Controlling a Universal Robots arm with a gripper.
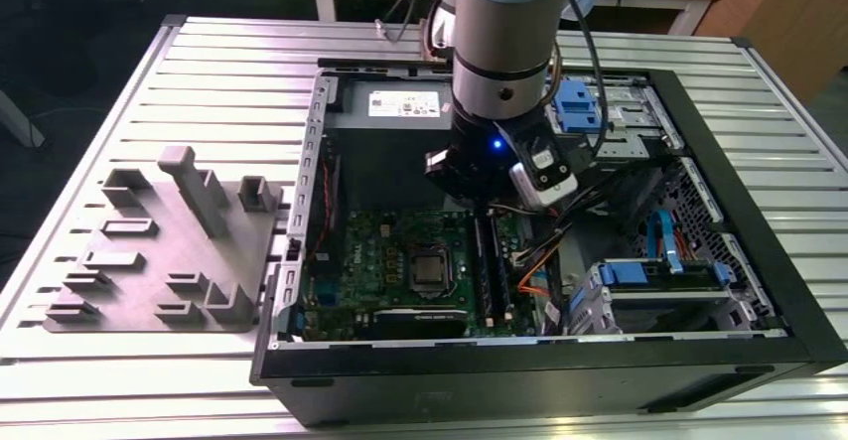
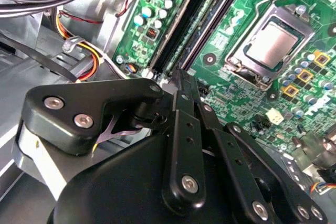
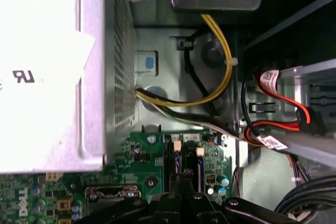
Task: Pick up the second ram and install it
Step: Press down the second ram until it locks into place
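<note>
Your gripper (image 2: 180,80) is down inside the open computer case (image 1: 795,326), over the far end of the memory slots (image 3: 174,163) on the green motherboard (image 2: 247,103). In the second wrist view you see its two black fingers (image 2: 184,129) drawn narrow, tips in line with the slots. You cannot tell whether anything is pinched between them. The second ram (image 1: 486,266) looks to be the thin dark strip standing on edge in the slots. In the exterior view it runs from beneath the gripper toward the side of the case nearest the camera, though you cannot separate it from the slot with certainty. The CPU socket (image 2: 273,45) with its metal lid sits just beside the slots. At the exterior view's left, the grey fixture plate (image 1: 159,251) lies on the slatted table (image 1: 173,63), well apart from the arm. In the first wrist view, yellow cables (image 3: 227,72) loop beside the silver power supply (image 3: 47,77).
</note>
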